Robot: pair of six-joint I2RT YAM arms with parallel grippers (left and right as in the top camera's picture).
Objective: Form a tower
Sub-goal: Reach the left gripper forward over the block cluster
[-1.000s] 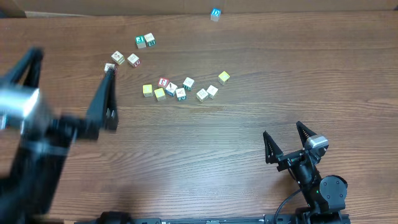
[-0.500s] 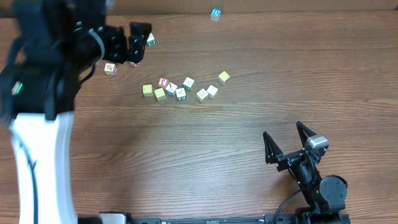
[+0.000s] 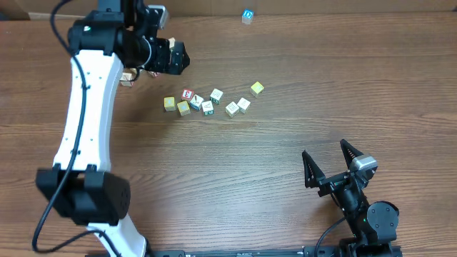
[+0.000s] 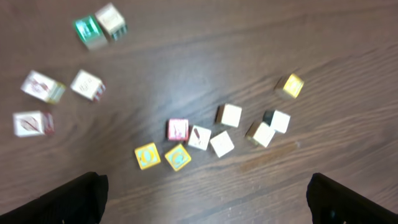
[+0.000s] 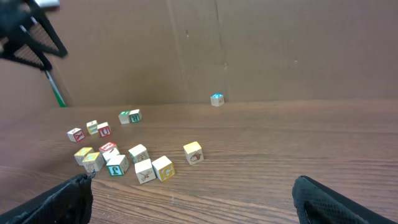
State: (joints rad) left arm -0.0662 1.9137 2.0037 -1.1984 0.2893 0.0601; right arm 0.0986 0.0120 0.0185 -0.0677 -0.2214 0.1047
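No tower is in view; only loose single wooden cubes lie on the table. A cluster of cubes [image 3: 207, 102] sits left of centre, with a red-marked cube [image 4: 178, 129], two yellow-faced cubes [image 4: 147, 155] and pale cream ones [image 4: 229, 114]. My left gripper [image 3: 173, 57] hovers high above the back left, open and holding nothing; its fingertips [image 4: 81, 199] stand wide apart at the frame's bottom corners. At the front right, far from the cubes, my right gripper [image 3: 328, 163] is open and empty. The cluster [image 5: 137, 162] lies ahead of it.
A second group of cubes [image 4: 87, 84] with a green-faced one [image 4: 89, 31] lies further back left, partly hidden under the left arm in the overhead view. One blue-marked cube [image 3: 247, 16] stands alone by the cardboard wall [image 5: 249, 50] at the back.
The left arm has swung down and to the right, and now hangs over the back-left cubes. The right arm and the cubes have not moved.
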